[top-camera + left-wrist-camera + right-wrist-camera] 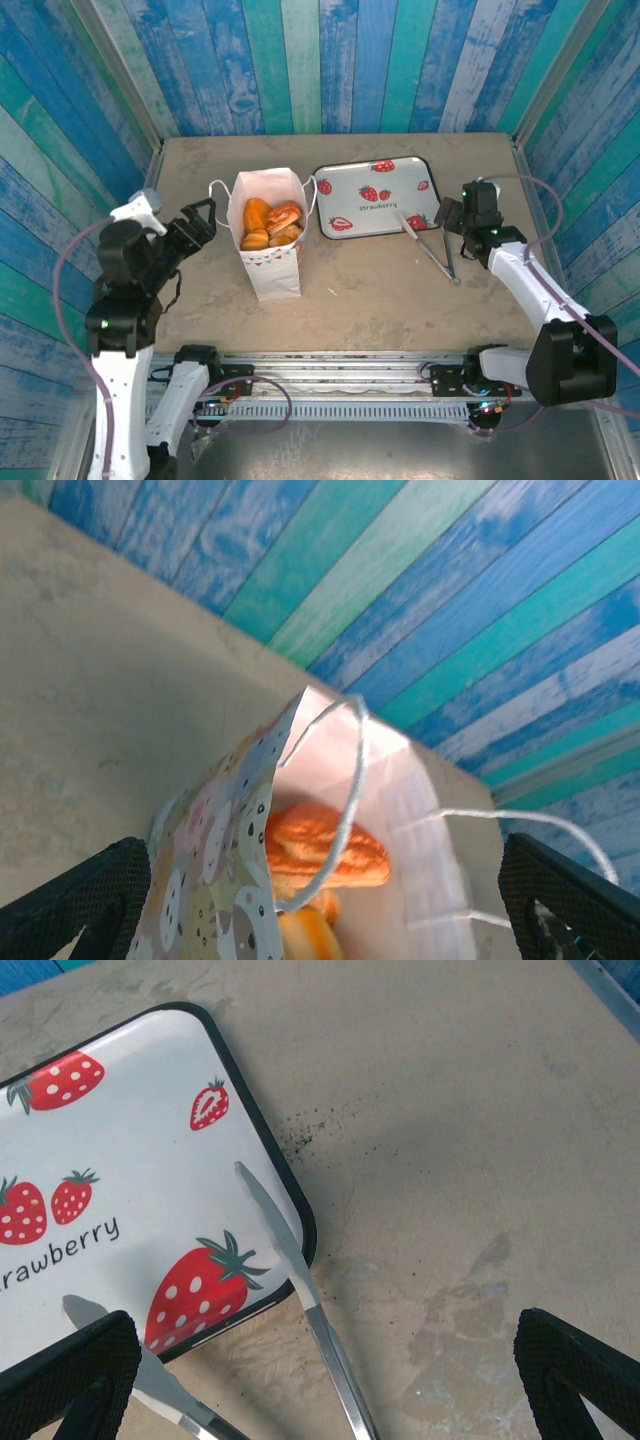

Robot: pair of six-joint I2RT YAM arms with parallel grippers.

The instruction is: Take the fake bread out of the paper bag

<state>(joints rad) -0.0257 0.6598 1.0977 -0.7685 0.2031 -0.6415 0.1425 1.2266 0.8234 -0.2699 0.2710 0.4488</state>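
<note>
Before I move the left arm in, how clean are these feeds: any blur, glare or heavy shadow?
Top external: sharp and evenly lit, the fake bread reads clearly inside the paper bag. Left wrist: soft overall, the bag's printed near wall and cord handle are blurred. Right wrist: crisp, no glare on the tongs or the strawberry tray; only faint shadow on the table.

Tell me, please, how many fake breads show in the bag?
4, in the paper bag: orange roll far left, red-filled one far right, two brown ones nearer; more may be hidden.
</note>
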